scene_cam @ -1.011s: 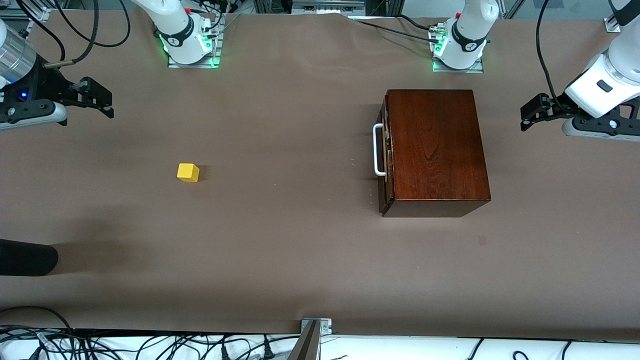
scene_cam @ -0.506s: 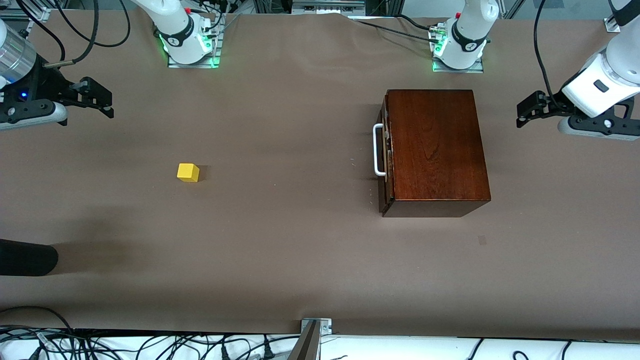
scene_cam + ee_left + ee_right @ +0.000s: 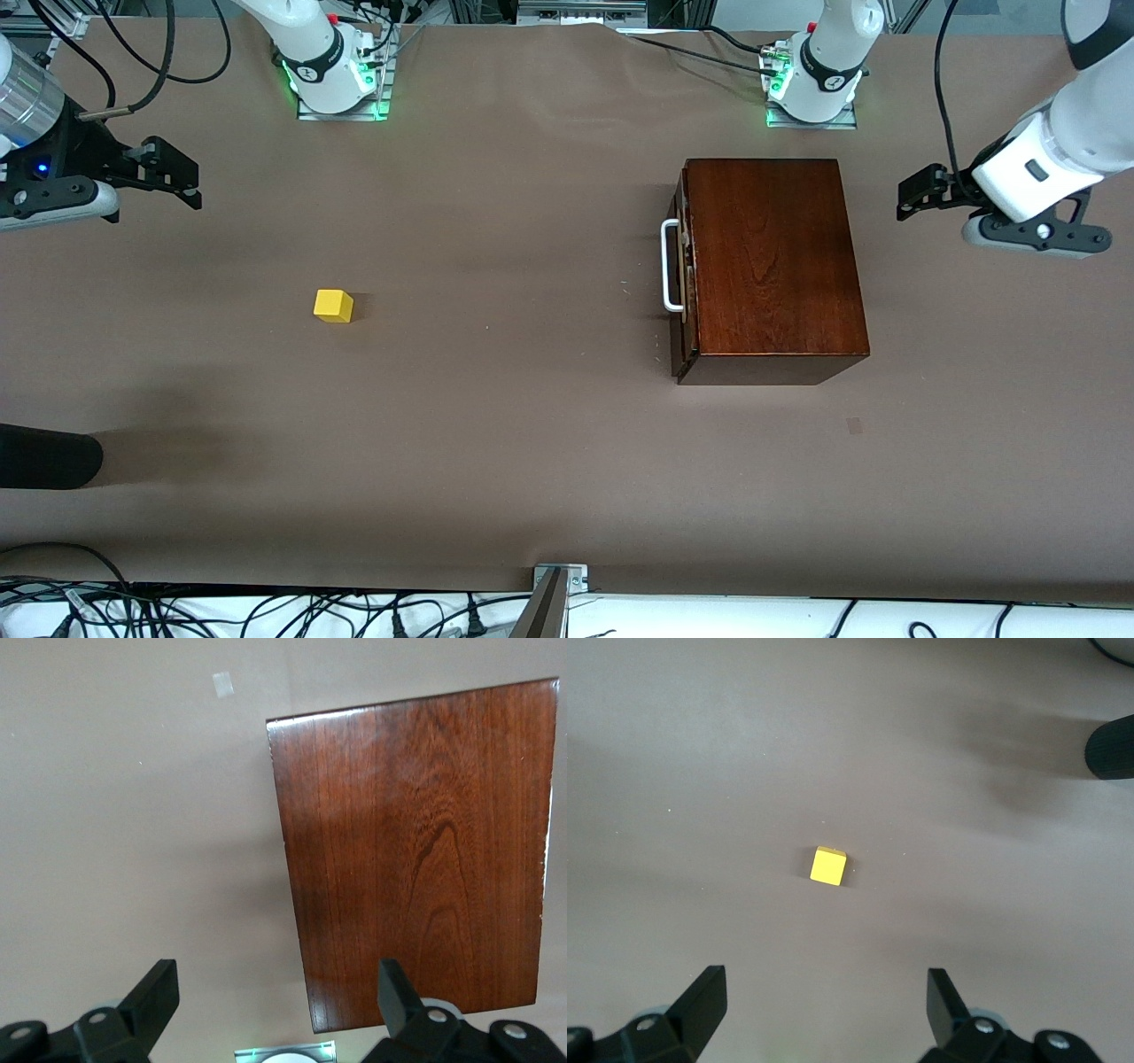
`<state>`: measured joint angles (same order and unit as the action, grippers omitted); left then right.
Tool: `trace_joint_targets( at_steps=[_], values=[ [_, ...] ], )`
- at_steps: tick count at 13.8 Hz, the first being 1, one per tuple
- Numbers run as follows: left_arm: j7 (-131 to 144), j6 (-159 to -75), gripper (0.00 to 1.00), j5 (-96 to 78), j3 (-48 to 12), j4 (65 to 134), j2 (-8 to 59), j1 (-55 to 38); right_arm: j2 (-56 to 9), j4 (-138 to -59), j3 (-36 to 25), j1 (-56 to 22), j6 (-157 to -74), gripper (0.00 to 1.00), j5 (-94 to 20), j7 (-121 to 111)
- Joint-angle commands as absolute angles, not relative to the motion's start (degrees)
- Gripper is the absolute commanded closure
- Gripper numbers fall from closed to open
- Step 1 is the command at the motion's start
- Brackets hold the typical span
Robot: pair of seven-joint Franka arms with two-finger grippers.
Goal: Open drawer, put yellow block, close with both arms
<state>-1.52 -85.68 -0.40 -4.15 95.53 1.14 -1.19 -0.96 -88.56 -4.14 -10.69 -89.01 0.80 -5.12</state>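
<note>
Yellow block (image 3: 333, 306) resting on table (image 3: 514, 443) toward right arm's end, apart from right gripper (image 3: 182, 182), fingers spread, empty. Drawer (image 3: 680, 275) shut in wooden box (image 3: 771, 257); left gripper (image 3: 912, 193) spread wide, empty, hovering beside box.

A plain brown cover (image 3: 532, 443) lies smooth over the whole table; loose black cables (image 3: 266, 611) tangle along its nearer edge on a white surface; a small metal bracket (image 3: 560, 576) sits at that edge's middle; lighting is even, shadows soft.

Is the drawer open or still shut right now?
Shut: the drawer front sits flush with the box, no pale tray showing.
</note>
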Motion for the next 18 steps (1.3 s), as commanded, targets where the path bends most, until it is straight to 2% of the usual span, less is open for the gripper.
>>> trace_joint_targets(
  at_steps=[1,4,8,11,13,18],
  values=[
    [-1.5,-83.59,0.0,-2.02,-5.26,93.6,2.29,-3.06,-1.05,-87.71,-3.69,-10.2,-87.98,0.0,0.62,-5.71],
    [1.91,-84.1,0.0,-2.11,-12.27,93.43,4.91,-4.22,-1.05,-87.71,-3.69,-10.2,-87.98,0.0,0.62,-5.71],
    [19.64,-92.44,0.0,-1.41,-21.69,92.9,10.62,-5.0,-1.05,-87.71,-3.69,-10.2,-87.98,0.0,0.62,-5.71],
    [31.69,-94.57,0.0,-0.27,-22.41,87.9,17.29,-11.58,-1.05,-87.71,-3.69,-10.2,-87.98,0.0,0.62,-5.71],
    [37.33,-98.15,0.0,4.54,-22.41,88.06,20.2,-15.45,-1.05,-87.71,-3.69,-10.2,-87.98,0.0,0.62,-5.71],
    [43.68,-98.88,0.0,13.96,-22.33,88.77,26.53,-21.79,-1.05,-87.71,-3.69,-10.2,-87.98,0.0,0.62,-5.71]
  ],
)
